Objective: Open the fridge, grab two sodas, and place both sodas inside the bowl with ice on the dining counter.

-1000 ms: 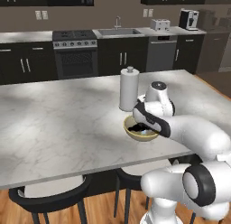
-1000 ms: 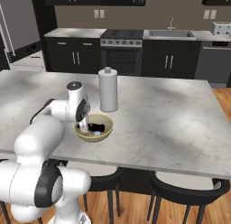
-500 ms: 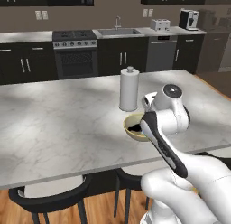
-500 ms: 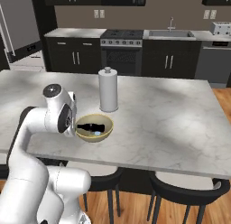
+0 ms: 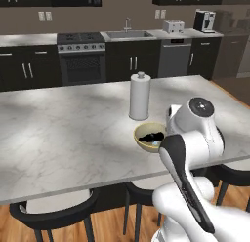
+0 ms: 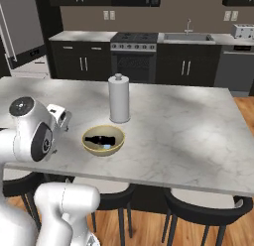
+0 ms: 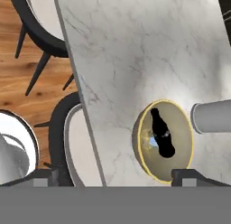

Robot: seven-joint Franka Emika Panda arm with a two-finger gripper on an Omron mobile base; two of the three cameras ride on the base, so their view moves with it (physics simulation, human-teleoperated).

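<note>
Tan bowl [image 7: 165,142] holding dark soda [image 7: 161,133] from above, gripper [image 7: 115,177] spread empty

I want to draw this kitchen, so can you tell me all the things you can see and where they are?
dining counter: one, white-grey marble, in the middle of the room.
bowl: one, tan-yellow, on the counter near its front edge.
soda bottle: one dark bottle lying in the bowl, with pale blue ice beside it.
paper towel roll: one, white, upright just behind the bowl.
stools: black, tucked under the counter's front edge.
stove: one, dark, at the back wall.
sink: one, right of the stove.
toaster: one, silver, on the back counter.
fridge: one, grey, far left in the right base view.
gripper: one, white, open, raised left of the bowl.
</note>
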